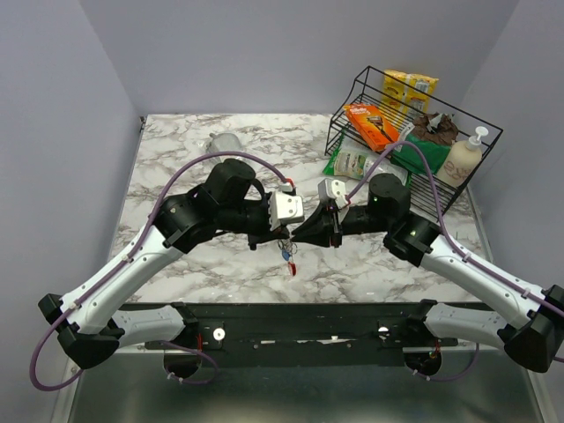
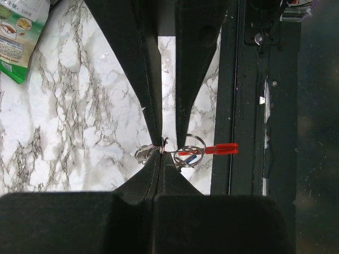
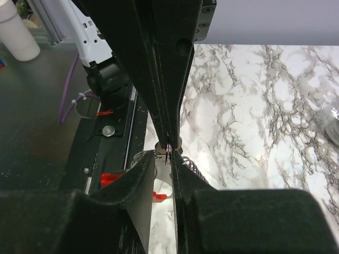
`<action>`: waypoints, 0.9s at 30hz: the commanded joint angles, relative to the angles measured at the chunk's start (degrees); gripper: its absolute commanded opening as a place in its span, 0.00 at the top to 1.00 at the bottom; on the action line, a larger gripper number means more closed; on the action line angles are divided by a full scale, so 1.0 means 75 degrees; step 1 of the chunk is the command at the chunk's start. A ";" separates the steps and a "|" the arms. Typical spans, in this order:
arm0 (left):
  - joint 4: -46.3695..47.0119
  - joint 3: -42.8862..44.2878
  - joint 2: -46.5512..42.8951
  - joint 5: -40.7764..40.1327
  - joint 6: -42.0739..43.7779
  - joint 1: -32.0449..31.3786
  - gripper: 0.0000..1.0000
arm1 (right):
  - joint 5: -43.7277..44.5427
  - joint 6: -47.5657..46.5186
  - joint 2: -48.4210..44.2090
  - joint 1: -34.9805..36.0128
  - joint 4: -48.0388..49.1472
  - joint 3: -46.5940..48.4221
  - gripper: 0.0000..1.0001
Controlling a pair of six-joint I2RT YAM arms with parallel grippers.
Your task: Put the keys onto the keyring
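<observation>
Holding keyring (image 2: 186,153) for threading: left fingers (image 2: 140,63) clamped on it, red tag (image 2: 220,149) beside their tips.
Right fingers (image 3: 137,63) nearly together there, hold unclear; next likely needs fine alignment onto the ring.

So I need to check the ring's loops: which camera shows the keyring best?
Left wrist view: the keyring juts from the shut left claw, silver loops and red tag sharp. The top view shows only a tiny dangling cluster; the right wrist view shows silver loops and red bits, partly hidden.
</observation>
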 commanded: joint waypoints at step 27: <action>0.1483 -0.0611 -0.0840 -0.0095 -0.0428 -0.0085 0.93 | 0.0361 0.0338 0.0016 -0.0005 0.0274 0.0121 1.00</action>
